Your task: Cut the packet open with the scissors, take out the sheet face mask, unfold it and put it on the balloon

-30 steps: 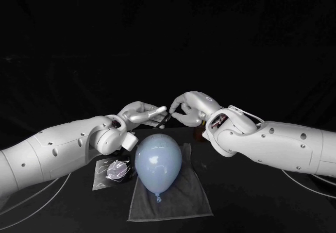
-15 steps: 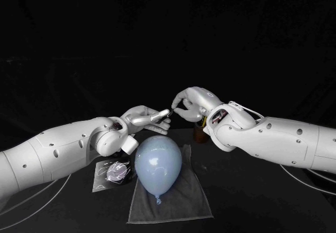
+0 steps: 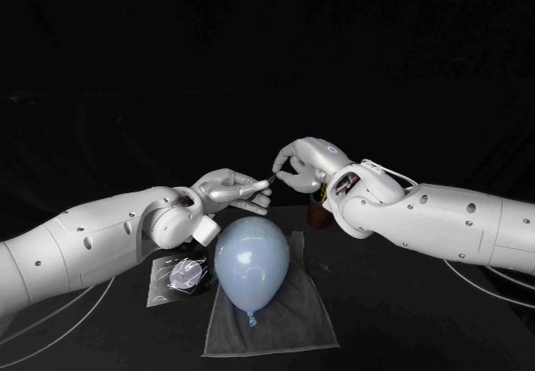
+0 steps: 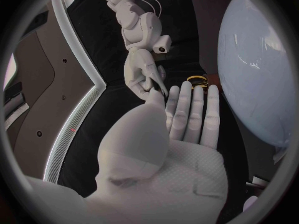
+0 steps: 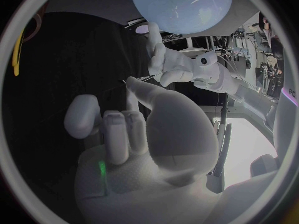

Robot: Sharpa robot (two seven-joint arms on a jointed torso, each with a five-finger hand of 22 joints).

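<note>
The pale blue balloon (image 3: 252,259) (image 4: 261,69) (image 5: 181,5) lies on a grey towel (image 3: 292,317) in the head view. A dark packet (image 3: 178,273) with a pale print lies flat at the balloon's left. Both hands are raised behind the balloon's far end. My left hand (image 3: 234,191) (image 4: 187,114) (image 5: 177,67) reaches toward my right hand (image 3: 301,166) (image 4: 142,67) (image 5: 140,119). A thin dark thing (image 3: 271,177) (image 5: 134,79) spans the small gap between them. My right hand pinches one end. What the thing is I cannot tell.
A brown holder (image 3: 319,215) with a yellow-handled tool in it stands on the table under my right hand, just beyond the towel's far right corner. Cables (image 3: 491,290) trail over the black table by each arm.
Over the last second my right hand has moved a little forward. In the last half second almost nothing moved. Balloon, towel and packet stay put.
</note>
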